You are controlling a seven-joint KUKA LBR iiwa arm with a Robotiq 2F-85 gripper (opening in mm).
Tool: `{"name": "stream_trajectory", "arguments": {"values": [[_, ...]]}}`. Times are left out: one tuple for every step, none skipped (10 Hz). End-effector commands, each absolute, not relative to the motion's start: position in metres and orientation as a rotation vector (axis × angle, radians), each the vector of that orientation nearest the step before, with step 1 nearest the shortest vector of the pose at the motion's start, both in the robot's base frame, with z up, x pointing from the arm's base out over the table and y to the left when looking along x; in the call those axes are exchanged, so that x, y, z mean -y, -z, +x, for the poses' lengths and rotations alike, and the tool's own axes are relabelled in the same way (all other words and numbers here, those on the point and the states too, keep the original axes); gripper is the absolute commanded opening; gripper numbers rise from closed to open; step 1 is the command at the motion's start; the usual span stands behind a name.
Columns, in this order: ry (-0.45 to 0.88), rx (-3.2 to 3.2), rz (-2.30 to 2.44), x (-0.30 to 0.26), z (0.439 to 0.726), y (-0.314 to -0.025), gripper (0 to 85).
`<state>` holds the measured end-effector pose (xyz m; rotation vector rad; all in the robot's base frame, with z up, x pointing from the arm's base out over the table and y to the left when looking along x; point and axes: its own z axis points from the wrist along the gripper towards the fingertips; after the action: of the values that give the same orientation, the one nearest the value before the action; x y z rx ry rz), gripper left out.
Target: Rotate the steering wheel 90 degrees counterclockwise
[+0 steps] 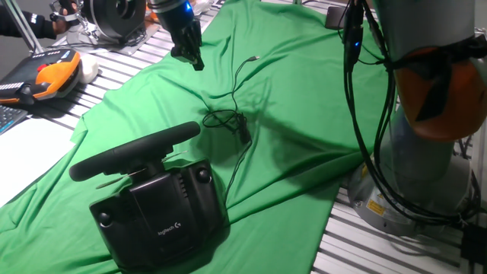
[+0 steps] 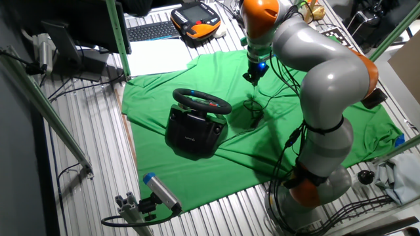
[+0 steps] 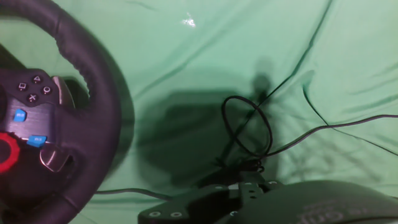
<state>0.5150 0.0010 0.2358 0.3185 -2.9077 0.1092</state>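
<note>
The robot arm [image 2: 328, 72] has smooth silver-grey links, orange joint bands, black cables along it, and a blue light near the wrist.

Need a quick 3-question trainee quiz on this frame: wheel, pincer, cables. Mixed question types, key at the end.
1. True or false: the pincer is gripping the rim of the steering wheel.
2. Multiple choice: what lies on the green cloth between the steering wheel and the arm's base? A) a loose black cable B) a red cup C) a stack of plates
3. Fill in: the steering wheel is joined to a boxy black ____ carrying a small white logo.

Key
1. False. The pincer hangs in the air above the cloth, apart from the wheel.
2. A.
3. Base.
</note>
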Motion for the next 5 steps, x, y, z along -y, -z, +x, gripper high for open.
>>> {"name": "stream_trajectory", "arguments": {"values": [[-0.109,2.908,0.317,-0.001,0.515,-0.2358,0.0],[-0.104,2.912,0.314,-0.001,0.515,-0.2358,0.0],[-0.093,2.915,0.313,-0.001,0.515,-0.2358,0.0],[-0.089,2.916,0.312,-0.001,0.515,-0.2358,0.0],[-0.078,2.912,0.332,-0.001,0.515,-0.2358,0.0]]}}
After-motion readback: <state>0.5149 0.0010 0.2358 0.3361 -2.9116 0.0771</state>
